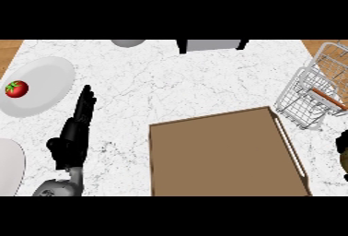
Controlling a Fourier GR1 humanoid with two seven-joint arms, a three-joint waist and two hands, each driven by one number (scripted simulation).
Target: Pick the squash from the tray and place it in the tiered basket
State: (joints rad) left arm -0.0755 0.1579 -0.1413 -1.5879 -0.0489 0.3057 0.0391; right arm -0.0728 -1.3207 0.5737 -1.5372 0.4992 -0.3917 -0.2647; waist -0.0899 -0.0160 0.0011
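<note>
The brown tray [224,159] lies on the marble counter at centre right, and its surface shows nothing on it. The white wire tiered basket [314,92] stands at the right edge, with a reddish-brown bar across its lower tier. No squash is plainly visible. Only a black sliver of my right hand [342,144] shows at the right edge, just right of the tray and below the basket. A dark olive patch sits right under it, too cut off to identify. My left hand [73,138] rests open at the left, fingers straight and pointing up the counter.
A white plate [48,78] with a red tomato [16,88] sits at the far left. Another white plate [7,168] is cut by the lower left edge. A grey round object [128,42] and a grey, dark-framed object [212,44] stand along the back edge.
</note>
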